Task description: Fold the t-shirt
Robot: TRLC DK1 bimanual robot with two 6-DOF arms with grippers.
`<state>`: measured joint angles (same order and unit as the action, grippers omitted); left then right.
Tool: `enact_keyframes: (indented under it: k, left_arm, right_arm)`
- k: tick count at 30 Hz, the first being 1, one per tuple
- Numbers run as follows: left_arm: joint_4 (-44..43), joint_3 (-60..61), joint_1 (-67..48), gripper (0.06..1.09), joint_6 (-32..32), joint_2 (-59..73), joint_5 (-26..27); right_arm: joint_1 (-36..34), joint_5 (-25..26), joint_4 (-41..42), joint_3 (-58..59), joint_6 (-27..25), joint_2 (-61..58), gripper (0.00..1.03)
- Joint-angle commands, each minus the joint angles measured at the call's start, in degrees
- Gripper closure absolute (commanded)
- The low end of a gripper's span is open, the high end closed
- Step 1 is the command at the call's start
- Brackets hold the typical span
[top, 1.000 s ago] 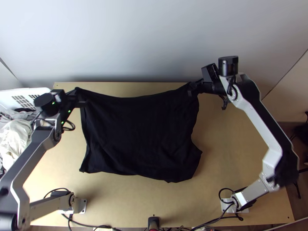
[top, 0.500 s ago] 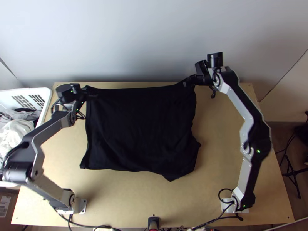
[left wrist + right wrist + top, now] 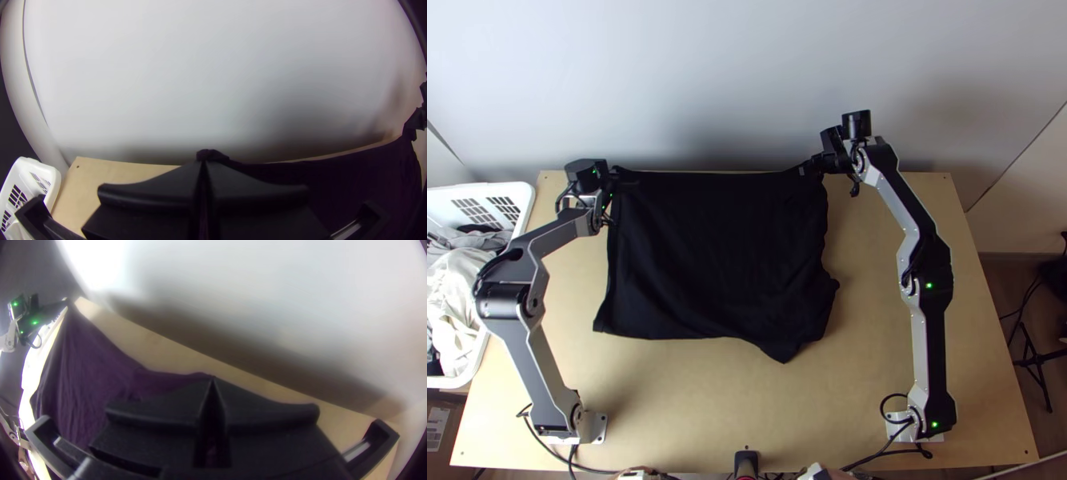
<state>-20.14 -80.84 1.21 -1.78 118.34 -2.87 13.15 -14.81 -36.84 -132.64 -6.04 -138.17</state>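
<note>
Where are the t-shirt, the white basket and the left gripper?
T-shirt (image 3: 719, 256), top view: middle of the cloth.
White basket (image 3: 513, 190), top view: on its rim.
Left gripper (image 3: 203, 162), left wrist view: midway between its fingertips.

No text, brand, number or sign can be read in any of the views. A pale rectangular label (image 3: 437, 422) with faint marks sits on a dark brown box (image 3: 456, 410) at the lower left of the top view, just past the left edge of the light wooden worktop (image 3: 691, 416); its print is too small to make out.
</note>
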Motion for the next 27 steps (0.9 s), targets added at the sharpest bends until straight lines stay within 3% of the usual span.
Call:
enact_keyframes:
  k: [1, 12, 21, 27]
  left_arm:
    - [-0.25, -6.96, -0.51, 1.05, 0.29, 6.28, -1.08]
    - [-1.92, -6.96, -1.39, 1.05, 0.46, 9.27, -1.78]
    - [-1.92, -2.04, -0.69, 1.05, 0.46, 4.35, -1.87]
    - [-1.92, 3.58, 0.11, 1.05, 0.64, -0.13, -1.78]
  right_arm:
    - [0.48, 2.33, 3.35, -0.87, -0.90, -2.02, 1.00]
    - [0.92, 4.70, 6.61, 1.59, -1.16, -3.95, 1.00]
    - [1.36, 4.61, 6.52, 2.82, 0.33, -0.52, 1.00]
    - [2.23, 4.52, 10.12, 13.55, 0.33, 5.81, 1.00]
